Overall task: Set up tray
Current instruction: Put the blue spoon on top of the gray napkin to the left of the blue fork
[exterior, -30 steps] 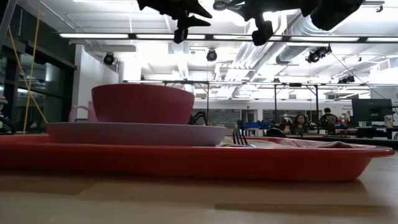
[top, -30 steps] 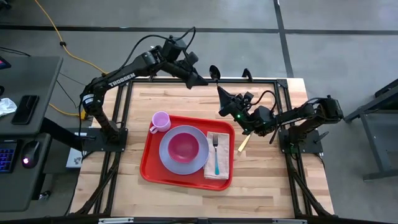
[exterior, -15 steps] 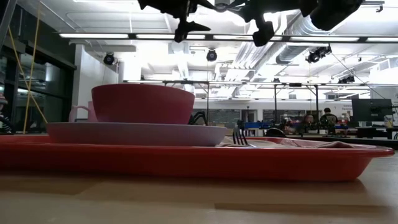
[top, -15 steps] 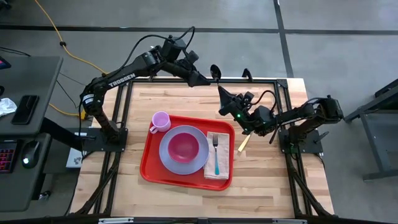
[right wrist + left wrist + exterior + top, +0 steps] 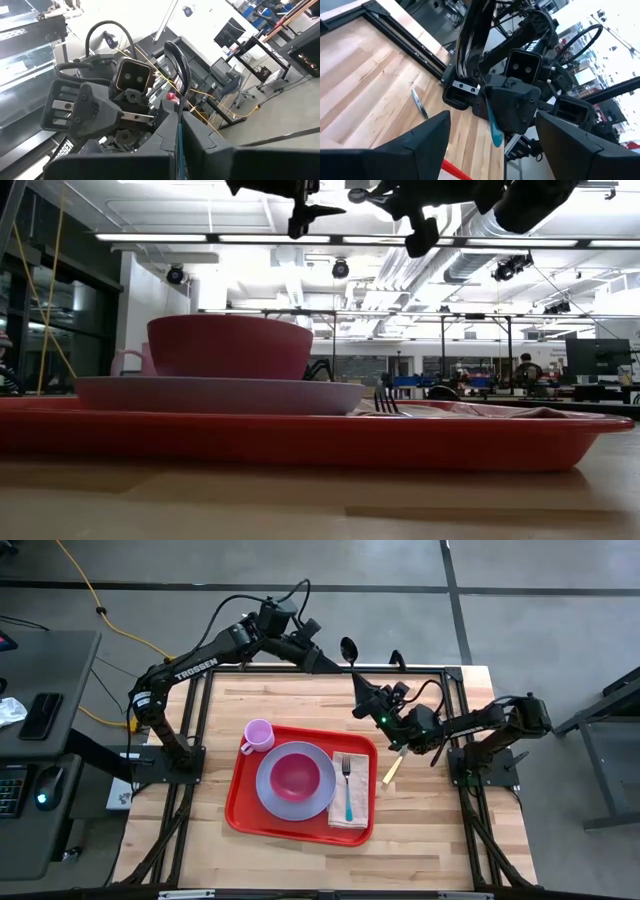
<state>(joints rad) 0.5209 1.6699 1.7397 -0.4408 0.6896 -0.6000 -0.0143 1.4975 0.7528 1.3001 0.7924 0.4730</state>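
Observation:
The red tray (image 5: 240, 812) lies mid-table and carries a lavender plate (image 5: 268, 795) with a pink bowl (image 5: 296, 776), a pink cup (image 5: 259, 733) and a fork (image 5: 347, 790) on a napkin (image 5: 360, 812). High over the table's far edge my right gripper (image 5: 360, 688) is shut on a teal-handled spoon (image 5: 348, 648). My left gripper (image 5: 336, 662) hangs open right beside the spoon, facing the right gripper, with its fingers (image 5: 427, 135) spread wide and nothing between them. My right gripper pinches the spoon's teal handle (image 5: 179, 134) between its two shut fingers. The spoon runs on along the fingers past their tips, its dark bowl (image 5: 175, 55) toward my left gripper. It is lifted clear, high above the table.
A yellow-handled knife (image 5: 390, 770) lies on the wood just right of the tray. The black frame rails (image 5: 420, 668) run along the table's far edge under both grippers. Bare wood lies near and left of the tray.
My left gripper has opened wide next to the spoon and drawn back a little toward the table's far edge. The spoon has stayed in my right gripper, which has barely moved.

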